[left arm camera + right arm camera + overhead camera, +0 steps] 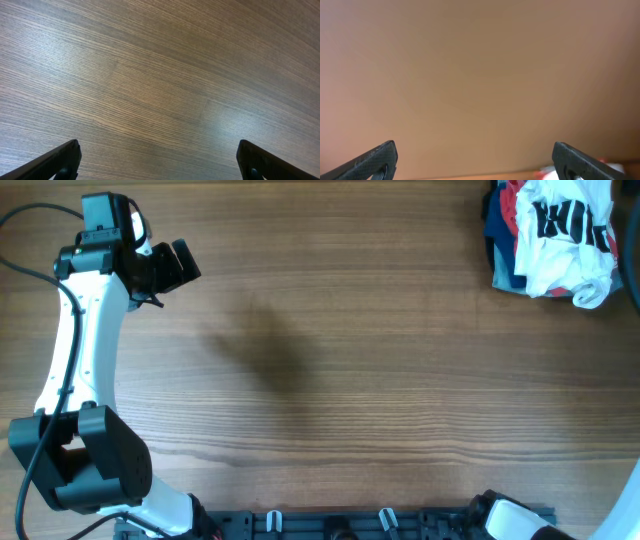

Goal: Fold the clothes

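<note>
Left gripper (pixel 157 160): fingers (pixel 57 162) spread wide, nothing between them, only bare wood grain of the table (pixel 160 75) below. In the overhead view the same gripper (pixel 170 268) sits at the far left of the table (pixel 330 380), black head pointing right, white arm running down to a black base joint at the lower left corner. Not touching anything.

Right gripper (pixel 475 160): fingers (pixel 375 160) also splayed fully apart, empty. Wrist view is blurred, a plain tan surface fills nearly all of it; a small red and white smear shows low at the right edge, too blurred to name. In the overhead view the right gripper itself is not seen, only a bit of white arm at the bottom right edge.

White T-shirt (pixel 565 235): crumpled in a heap at the top right corner of the table, black block lettering facing up. It lies on top of a pile, with a red garment (pixel 508 205) peeking out at its left and blue garments (pixel 500 240) under it. Well apart from the left gripper, untouched, not yet folded.

A faint dark shadow lies on the wood left of centre.
</note>
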You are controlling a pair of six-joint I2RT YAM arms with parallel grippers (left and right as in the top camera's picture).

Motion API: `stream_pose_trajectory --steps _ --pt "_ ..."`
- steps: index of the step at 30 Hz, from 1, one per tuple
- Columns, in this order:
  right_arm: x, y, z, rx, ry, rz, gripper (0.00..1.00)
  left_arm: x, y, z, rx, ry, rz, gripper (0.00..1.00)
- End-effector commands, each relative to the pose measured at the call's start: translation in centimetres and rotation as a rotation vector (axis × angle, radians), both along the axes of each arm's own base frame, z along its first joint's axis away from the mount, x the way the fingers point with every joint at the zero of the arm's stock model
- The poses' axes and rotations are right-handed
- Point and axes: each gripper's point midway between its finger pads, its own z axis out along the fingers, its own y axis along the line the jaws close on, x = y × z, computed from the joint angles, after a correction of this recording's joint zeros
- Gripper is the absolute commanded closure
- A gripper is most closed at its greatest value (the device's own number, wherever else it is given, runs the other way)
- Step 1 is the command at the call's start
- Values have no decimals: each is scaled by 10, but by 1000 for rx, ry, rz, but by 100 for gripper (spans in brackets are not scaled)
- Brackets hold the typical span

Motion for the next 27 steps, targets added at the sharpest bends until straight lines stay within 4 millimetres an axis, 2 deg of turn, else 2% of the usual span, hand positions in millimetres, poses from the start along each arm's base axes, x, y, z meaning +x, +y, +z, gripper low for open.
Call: stream_pose_trajectory --steps 1,4,6,10,15,18,23,27 --pt "-12 28 -4 344 94 139 0 0 0 -6 -10 13 -5 0" --pt "-16 23 -12 347 124 112 0 0 0 -6 -10 13 -5 0" --pt "-15 19 -26 340 172 90 0 0 0 -6 -10 13 -5 0" --pt "-11 0 -58 330 271 -35 0 0 0 -6 -10 13 -5 0" --pt "-9 -12 -83 248 313 -147 0 0 0 -6 -10 13 -5 0" --pt "-14 -8 -101 136 342 -239 0 0 0 -6 -10 13 -5 0" --pt "-30 12 -152 54 383 -325 0 0 0 -6 -10 13 -5 0" --pt "-44 24 -190 23 288 -349 0 0 0 -6 -10 13 -5 0"
